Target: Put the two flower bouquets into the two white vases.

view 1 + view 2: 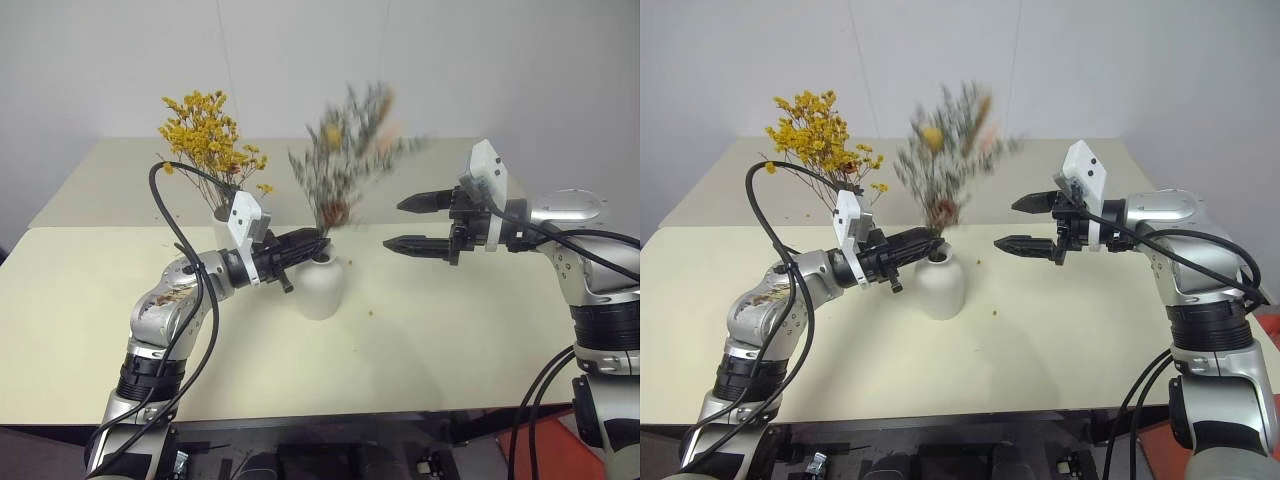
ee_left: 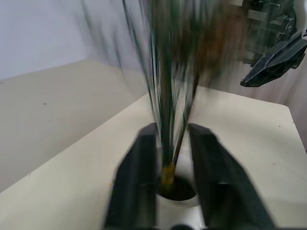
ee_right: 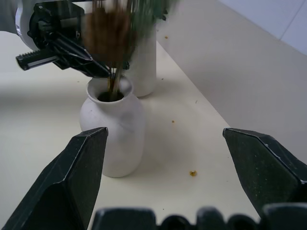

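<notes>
The grey-green bouquet (image 1: 345, 160) stands with its stems in the short rounded vase (image 1: 319, 286) at table centre, the left gripper (image 2: 169, 179) at the vase mouth with its fingers slightly parted either side of the stems. At ten o'clock just behind it, the yellow bouquet (image 1: 208, 135) sits in the taller vase (image 3: 144, 67). At three o'clock, well apart, the right gripper (image 1: 408, 222) hangs with its fingers spread wide and empty.

My rig: silver-grey arm shells, black ribbed joint rings. Left gripper (image 1: 300, 243) and right gripper (image 1: 412, 222) carry black tapered fingers (image 3: 84, 165), white camera blocks on wrists. Black cables loop off both forearms.
</notes>
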Motion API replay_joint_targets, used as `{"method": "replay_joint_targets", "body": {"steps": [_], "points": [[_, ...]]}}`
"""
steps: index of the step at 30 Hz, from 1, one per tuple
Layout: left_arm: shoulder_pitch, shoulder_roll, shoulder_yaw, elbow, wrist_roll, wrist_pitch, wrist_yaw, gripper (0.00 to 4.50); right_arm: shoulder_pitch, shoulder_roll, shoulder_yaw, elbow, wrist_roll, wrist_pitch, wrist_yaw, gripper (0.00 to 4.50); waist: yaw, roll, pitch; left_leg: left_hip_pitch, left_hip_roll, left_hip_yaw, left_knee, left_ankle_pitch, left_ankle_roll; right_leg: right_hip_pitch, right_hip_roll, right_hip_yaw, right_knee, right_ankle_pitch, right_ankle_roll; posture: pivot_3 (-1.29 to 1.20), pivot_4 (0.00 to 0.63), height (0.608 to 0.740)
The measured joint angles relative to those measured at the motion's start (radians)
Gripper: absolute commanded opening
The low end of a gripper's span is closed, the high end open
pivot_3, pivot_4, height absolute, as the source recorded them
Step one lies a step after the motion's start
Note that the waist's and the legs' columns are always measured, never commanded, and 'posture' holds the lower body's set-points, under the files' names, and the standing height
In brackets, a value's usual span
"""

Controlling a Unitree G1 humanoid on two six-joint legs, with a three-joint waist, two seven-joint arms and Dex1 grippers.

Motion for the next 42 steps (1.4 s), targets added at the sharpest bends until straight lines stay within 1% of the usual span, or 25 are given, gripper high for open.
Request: {"method": "replay_joint_targets", "body": {"steps": [4,7,8,9,14,20,23,27,31,36,41,42], "points": [[0.000,0.008,0.005,-0.001,-0.010,0.011,-0.005,3.21,0.000,0.001,0.000,0.000,0.000,0.000,0.000,4.50,-0.001,0.000,0.000,0.000,0.000,0.000,0.000,0.000,0.000,0.000,0.000,0.000,0.000,0.000,0.000,0.00,0.150,0.740],[0.006,0.036,0.022,-0.016,-0.037,0.037,-0.007,4.15,0.000,0.002,0.000,0.000,0.000,0.000,0.000,4.50,-0.003,0.000,0.000,0.000,0.000,0.000,0.000,0.000,0.000,0.000,0.000,0.000,0.000,0.000,0.000,0.00,0.150,0.740],[0.017,0.050,0.036,-0.032,-0.045,0.046,-0.007,4.41,0.000,0.002,0.000,0.000,0.000,0.000,0.001,4.50,-0.005,0.000,0.000,0.000,0.000,0.000,0.000,0.000,0.000,0.000,0.000,0.000,0.000,0.000,0.000,0.00,0.150,0.740],[0.030,0.067,0.052,-0.045,-0.050,0.052,-0.005,4.49,0.000,0.002,0.000,0.000,0.000,0.000,0.001,4.50,-0.005,0.000,0.000,0.000,0.000,0.000,0.000,0.000,0.000,0.000,0.000,0.000,0.000,0.000,0.000,0.00,0.150,0.740],[0.125,0.172,0.130,-0.127,-0.121,0.130,-0.009,4.49,0.001,0.003,0.000,-0.004,0.001,0.000,0.003,4.50,-0.005,0.000,0.000,0.000,0.001,0.000,0.000,0.000,0.000,0.000,0.000,0.000,0.000,0.000,0.000,0.00,0.150,0.740],[0.236,0.287,0.283,-0.220,-0.206,0.155,-0.043,4.49,0.007,-0.001,0.000,-0.009,0.001,0.000,0.015,4.50,-0.004,0.000,0.000,0.000,0.001,0.000,0.000,0.000,0.000,0.000,0.000,0.000,0.000,0.000,0.000,0.00,0.150,0.740],[0.322,0.337,0.374,-0.260,-0.234,0.137,-0.084,4.49,0.025,-0.009,-0.002,-0.015,0.002,0.000,0.021,4.50,-0.004,0.000,0.000,0.001,0.001,0.000,0.000,0.000,0.000,0.000,0.000,-0.001,0.000,0.000,0.000,0.00,0.150,0.740],[0.388,0.369,0.448,-0.279,-0.238,0.108,-0.099,4.49,0.048,-0.020,-0.008,-0.023,0.017,0.003,0.021,4.50,-0.002,0.000,0.000,0.001,0.001,0.000,0.000,0.000,0.000,0.001,0.000,-0.001,-0.001,-0.001,0.000,0.00,0.150,0.740],[0.466,0.370,0.513,-0.290,-0.236,0.075,-0.099,4.49,0.099,-0.052,-0.047,-0.058,0.040,0.014,0.017,4.50,0.001,0.000,0.000,0.001,0.001,0.000,0.000,0.000,0.000,0.001,0.000,-0.001,-0.001,-0.001,0.000,0.00,0.150,0.740],[0.551,0.376,0.574,-0.294,-0.223,0.044,-0.096,4.49,0.233,-0.089,-0.121,-0.133,0.090,0.032,0.012,4.50,0.002,0.000,0.000,0.003,0.002,0.001,0.000,0.000,0.000,0.003,0.000,-0.001,-0.001,-0.001,0.001,0.00,0.150,0.740],[0.644,0.442,0.623,-0.284,-0.223,0.044,-0.159,4.49,0.342,-0.138,-0.185,-0.180,0.100,0.020,-0.017,4.50,0.000,0.000,0.000,0.011,0.003,0.002,0.000,-0.001,0.001,0.011,0.000,-0.001,-0.003,-0.009,0.006,0.00,0.150,0.740],[0.654,0.445,0.632,-0.278,-0.223,0.043,-0.169,4.49,0.361,-0.146,-0.191,-0.181,0.093,0.011,-0.022,4.50,0.000,0.000,0.000,0.012,0.003,0.002,0.000,-0.001,0.001,0.011,0.000,-0.001,-0.003,-0.011,0.002,0.00,0.150,0.740]]}}
